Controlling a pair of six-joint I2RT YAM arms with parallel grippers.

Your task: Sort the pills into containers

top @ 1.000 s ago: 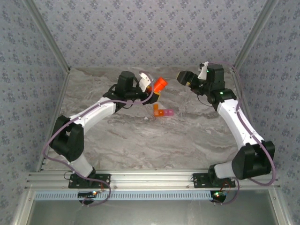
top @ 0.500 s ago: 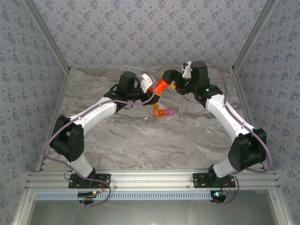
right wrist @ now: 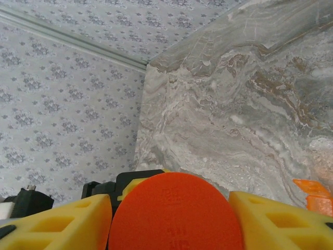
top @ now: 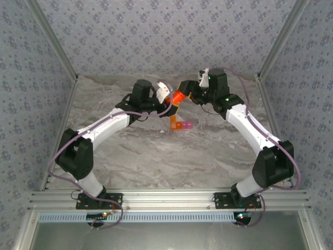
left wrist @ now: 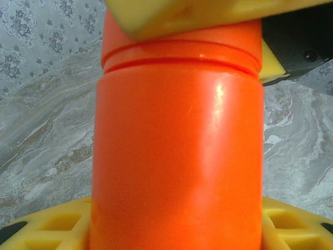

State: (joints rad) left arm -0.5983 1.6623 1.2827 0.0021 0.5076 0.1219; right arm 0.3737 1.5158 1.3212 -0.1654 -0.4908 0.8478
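In the overhead view an orange bottle (top: pixel 178 96) is held above the marble table (top: pixel 156 156), just above the centre of the frame. It is tilted, with its cap end towards the upper right. It is gripped around its body by the left gripper (top: pixel 171 101). In the left wrist view that gripper's yellow fingers (left wrist: pixel 47 229) are seen at the bottom of the frame, pressed to both sides of the bottle. The cap (right wrist: pixel 174 213) is clasped by the right gripper (top: pixel 189 91). In the right wrist view its yellow fingers (right wrist: pixel 276 219) lie against the cap's left and right edges at the bottom of the frame, with no gap to be seen. The pill box (top: pixel 180 125) lies on the table just below the bottle and the two grippers, near the centre of the overhead frame. Its orange cell is to the left and its pink cell to the right, and it is touched by neither gripper. The table is enclosed by patterned walls (top: pixel 156 31)
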